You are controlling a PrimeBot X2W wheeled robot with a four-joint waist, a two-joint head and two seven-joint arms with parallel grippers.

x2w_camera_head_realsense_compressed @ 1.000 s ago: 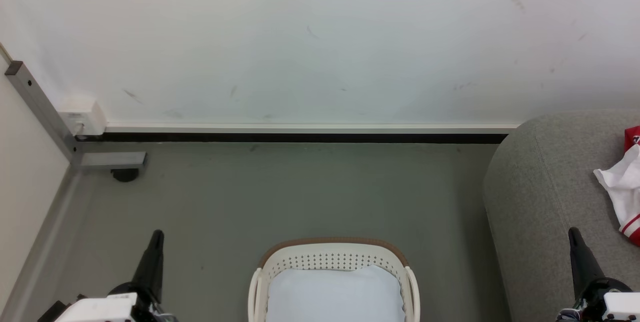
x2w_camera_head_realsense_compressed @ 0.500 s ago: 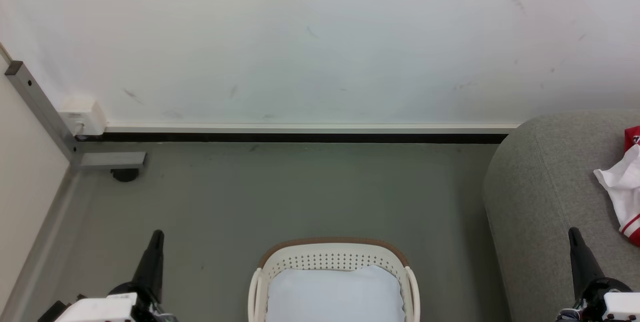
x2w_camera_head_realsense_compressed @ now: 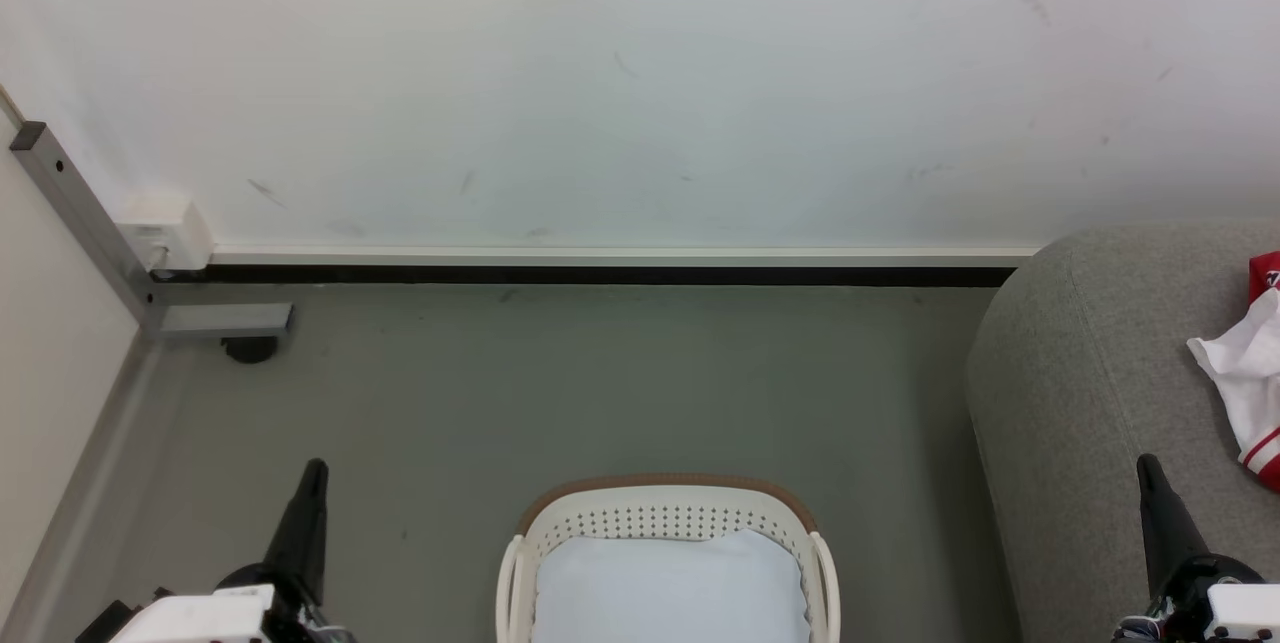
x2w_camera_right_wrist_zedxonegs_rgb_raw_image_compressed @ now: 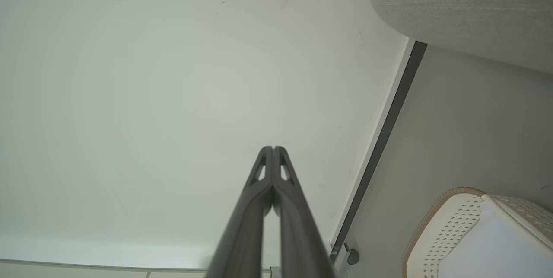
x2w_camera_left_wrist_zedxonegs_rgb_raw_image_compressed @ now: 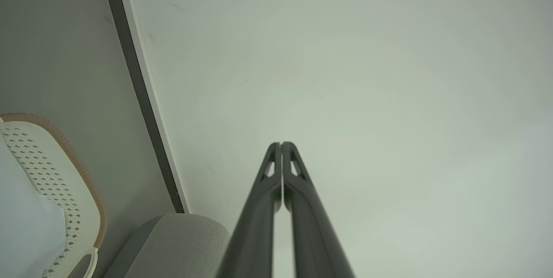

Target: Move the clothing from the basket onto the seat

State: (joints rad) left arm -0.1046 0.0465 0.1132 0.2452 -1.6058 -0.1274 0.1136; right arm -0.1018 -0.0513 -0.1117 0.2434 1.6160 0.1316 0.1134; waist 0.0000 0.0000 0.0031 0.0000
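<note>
Holds the left fingers (x2w_camera_left_wrist_zedxonegs_rgb_raw_image_compressed: pixel 263 213) pressed flat together, tip against tip, pinching nothing. Does the same with the right fingers (x2w_camera_right_wrist_zedxonegs_rgb_raw_image_compressed: pixel 250 226): closed on air and aimed up at the bare wall (x2w_camera_head_realsense_compressed: pixel 640 73). Reads as a rest pose rather than a reach. Parks each pair low at its own side of the head view, well apart from the basket (x2w_camera_head_realsense_compressed: pixel 660 521) standing on the floor (x2w_camera_head_realsense_compressed: pixel 600 383) between them. Leaves the middle open that way for a plain look down at the work.

Finds the clothing (x2w_camera_head_realsense_compressed: pixel 1245 373) on the seat (x2w_camera_head_realsense_compressed: pixel 1080 403), at the right edge of the head view. Shows as a crumpled white panel with red-white stripe trim and a scrap of red above, cut off by the frame. Lies loose there, looking dropped rather than folded, near the right fingers but not touching them.

Shows in the basket a pale blue-white cushion (x2w_camera_head_realsense_compressed: pixel 670 588), spanning the visible part from wall to wall, with no red around it. Cannot rule out more clothing beneath, with the near half of the basket cut off at the bottom edge. Looks, on this evidence, like a task done or nearly so. Would call for a check under the cushion before counting it finished.
</note>
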